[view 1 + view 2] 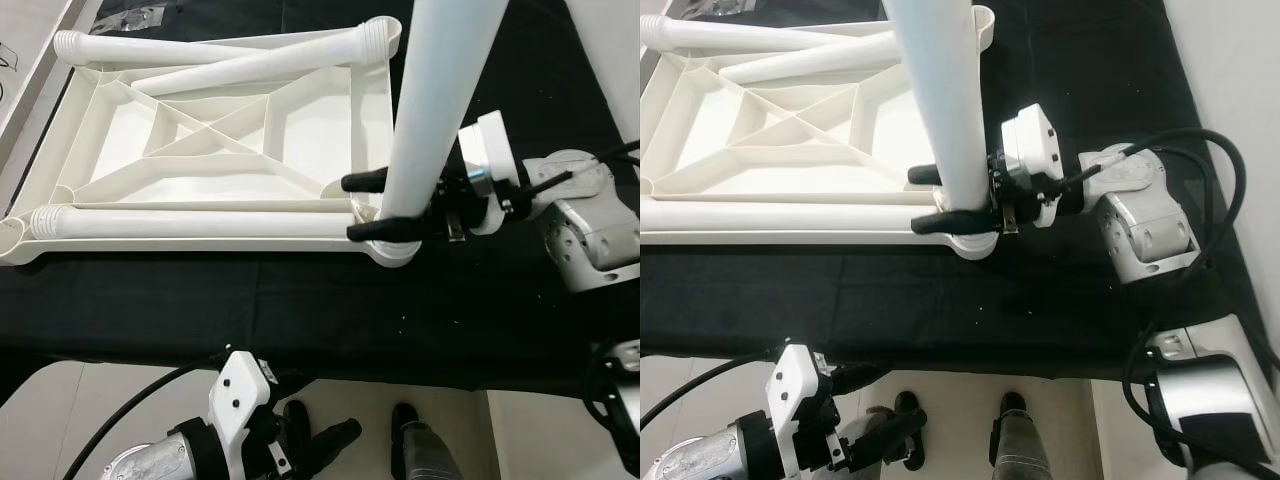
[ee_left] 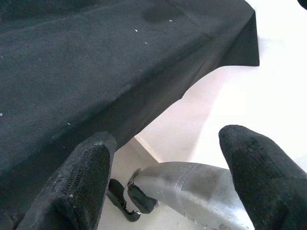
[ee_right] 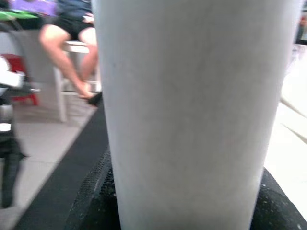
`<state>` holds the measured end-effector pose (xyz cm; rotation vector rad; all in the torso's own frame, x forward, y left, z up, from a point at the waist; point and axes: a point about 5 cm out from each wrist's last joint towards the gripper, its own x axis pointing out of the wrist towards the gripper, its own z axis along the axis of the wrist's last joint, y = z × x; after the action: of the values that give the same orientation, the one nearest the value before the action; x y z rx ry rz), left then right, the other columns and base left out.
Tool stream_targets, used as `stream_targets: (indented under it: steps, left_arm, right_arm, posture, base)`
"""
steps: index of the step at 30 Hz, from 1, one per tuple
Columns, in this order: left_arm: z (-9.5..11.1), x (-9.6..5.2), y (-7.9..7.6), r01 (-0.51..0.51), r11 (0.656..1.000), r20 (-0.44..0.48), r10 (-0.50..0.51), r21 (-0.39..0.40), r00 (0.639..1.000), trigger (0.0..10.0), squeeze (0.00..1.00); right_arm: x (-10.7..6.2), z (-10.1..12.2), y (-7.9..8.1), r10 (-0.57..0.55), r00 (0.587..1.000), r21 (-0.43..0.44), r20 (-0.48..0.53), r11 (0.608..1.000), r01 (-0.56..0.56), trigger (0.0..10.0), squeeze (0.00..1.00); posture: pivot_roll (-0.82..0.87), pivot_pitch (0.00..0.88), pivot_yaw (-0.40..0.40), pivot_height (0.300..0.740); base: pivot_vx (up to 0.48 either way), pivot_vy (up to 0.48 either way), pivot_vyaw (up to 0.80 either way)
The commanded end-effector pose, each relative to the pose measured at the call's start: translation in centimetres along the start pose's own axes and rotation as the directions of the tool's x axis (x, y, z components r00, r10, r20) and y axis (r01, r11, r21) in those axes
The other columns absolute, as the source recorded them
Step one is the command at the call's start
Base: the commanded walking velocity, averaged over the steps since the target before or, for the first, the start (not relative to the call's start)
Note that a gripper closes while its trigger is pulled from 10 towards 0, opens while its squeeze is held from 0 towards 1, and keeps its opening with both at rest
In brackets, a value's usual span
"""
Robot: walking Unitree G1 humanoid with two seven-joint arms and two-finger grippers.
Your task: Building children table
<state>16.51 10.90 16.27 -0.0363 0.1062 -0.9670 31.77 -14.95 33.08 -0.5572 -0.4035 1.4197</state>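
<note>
**Leg upright at corner socket**

White ribbed plastic tabletop point(image 1: 200, 140) lies underside up on the black-cloth-covered worktop point(image 1: 300, 300). Right gripper point(image 1: 368, 206): 2 black fingers clamped on the white round plastic table leg point(image 1: 440, 90), which stands upright at the near right corner socket point(image 1: 392, 250). 3 more white legs lie in the tabletop frame. Left gripper point(image 2: 168, 187) hangs below the worktop edge, fingers apart, holding nothing.

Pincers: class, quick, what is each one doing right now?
Left pincer: open, holding nothing.
Right pincer: closed on the upright table leg.
</note>
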Motion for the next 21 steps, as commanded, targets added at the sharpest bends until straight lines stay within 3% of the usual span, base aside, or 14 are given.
stream_targets:
  steps: [1, 11, 16, 21]
  left_arm:
    - [-0.7, -0.1, -0.2, 0.003, 1.0, -0.021, -0.003, -0.023, 1.0, 10.0, 0.0]
    - [-0.7, 0.0, 0.0, 0.002, 1.0, -0.018, -0.002, -0.022, 1.0, 10.0, 0.0]
    - [-0.6, 0.0, 0.1, -0.001, 1.0, -0.016, 0.0, -0.022, 1.0, 10.0, 0.0]
    - [-0.6, 0.1, 0.1, -0.001, 1.0, -0.014, 0.001, -0.023, 1.0, 10.0, 0.0]
  right_arm:
    - [-0.1, 0.9, -0.4, -0.026, 0.999, -0.039, 0.025, 0.999, 0.027, 10.0, 0.0]
    - [-0.4, 1.3, -0.4, -0.022, 0.999, -0.033, 0.035, 0.999, 0.023, 10.0, 0.0]
    - [-0.9, 2.0, 0.4, 0.055, 0.989, 0.069, 0.139, 0.996, -0.065, 10.0, 0.0]
    - [-0.5, 1.4, 0.5, 0.032, 0.992, 0.066, 0.125, 0.997, -0.041, 10.0, 0.0]
  posture:
    - [0.04, 0.396, 0.126, 0.74]
    - [0.04, 0.399, 0.126, 0.74]
    - [0.04, 0.399, 0.126, 0.74]
    - [0.04, 0.398, 0.125, 0.74]
  base:
    - [0.0, 0.0, 0.0]
    - [0.0, 0.0, 0.0]
    - [0.0, 0.0, 0.0]
    - [0.0, 0.0, 0.0]
